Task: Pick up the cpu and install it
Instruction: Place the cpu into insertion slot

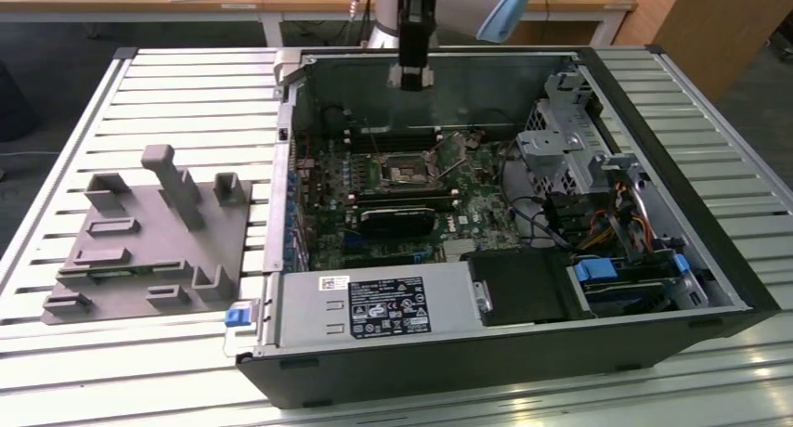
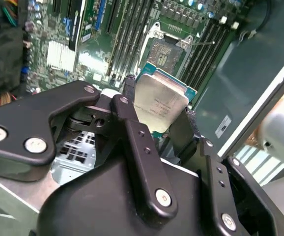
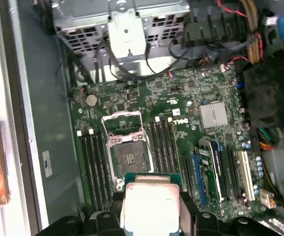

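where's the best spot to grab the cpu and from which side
Pinch the cpu by two opposite thin edges, coming from its metal-top side, as the gripper holds it now. It is thin, flat and square, so only the edges offer grip, and that probably leaves the underside free to face the socket.

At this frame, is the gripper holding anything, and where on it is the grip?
Yes. The gripper is shut on the cpu, its fingers clamping two opposite side edges. The metal top is uncovered, and the chip is over the motherboard.

Exterior view overlooks the case [image 1: 496, 362]; both wrist views share motherboard [image 2: 98, 59] [image 3: 181, 108].
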{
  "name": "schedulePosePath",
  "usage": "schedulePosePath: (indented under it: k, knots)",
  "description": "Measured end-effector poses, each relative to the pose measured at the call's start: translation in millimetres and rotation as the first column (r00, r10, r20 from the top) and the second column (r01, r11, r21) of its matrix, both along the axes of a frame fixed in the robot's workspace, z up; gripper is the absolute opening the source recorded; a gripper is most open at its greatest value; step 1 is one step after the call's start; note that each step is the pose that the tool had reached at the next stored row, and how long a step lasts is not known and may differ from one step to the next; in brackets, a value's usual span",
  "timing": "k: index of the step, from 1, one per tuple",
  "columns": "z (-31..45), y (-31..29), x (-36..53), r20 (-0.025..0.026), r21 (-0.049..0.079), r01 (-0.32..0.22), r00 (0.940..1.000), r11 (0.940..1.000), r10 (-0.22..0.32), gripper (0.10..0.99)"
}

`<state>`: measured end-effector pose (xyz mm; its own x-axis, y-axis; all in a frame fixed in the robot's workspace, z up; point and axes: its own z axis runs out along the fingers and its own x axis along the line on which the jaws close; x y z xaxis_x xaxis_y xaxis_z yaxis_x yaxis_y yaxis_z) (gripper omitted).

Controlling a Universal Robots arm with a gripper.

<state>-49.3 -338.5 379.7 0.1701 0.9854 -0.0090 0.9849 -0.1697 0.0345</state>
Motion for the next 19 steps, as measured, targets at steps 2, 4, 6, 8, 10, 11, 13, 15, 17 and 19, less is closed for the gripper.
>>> schedulePosePath:
  k: [2, 4, 6, 8, 10, 11, 13, 15, 17, 19]
  knots:
    - [-1.6, 0.0, 0.0, 0.0000, 0.000, -0.036, 0.9994, 0.9994, 0.036, 0.529]
    - [-3.5, 0.0, 0.0, 0.0000, 0.000, -0.072, 0.9974, 0.9974, 0.072, 0.529]
    - [-6.5, 0.0, 0.0, 0.0000, 0.000, -0.108, 0.9942, 0.9942, 0.108, 0.529]
    - [-9.9, 0.3, 0.1, 0.0000, 0.000, -0.127, 0.9919, 0.9919, 0.127, 0.529]
    - [-12.9, 0.4, 0.1, -0.0001, 0.000, -0.140, 0.9901, 0.9901, 0.140, 0.529]
    - [-14.6, 0.5, 0.1, 0.0000, 0.000, -0.149, 0.9888, 0.9888, 0.149, 0.529]
    - [-17.7, 0.5, 0.1, 0.0000, 0.000, -0.182, 0.9832, 0.9832, 0.182, 0.529]
    - [-21.0, 0.5, 0.1, 0.0000, 0.000, -0.218, 0.9759, 0.9759, 0.218, 0.529]
    - [-24.6, 0.7, 0.2, 0.0000, 0.000, -0.242, 0.9704, 0.9704, 0.242, 0.529]
    - [-28.2, 1.5, 0.3, -0.0002, 0.000, -0.244, 0.9697, 0.9697, 0.244, 0.529]
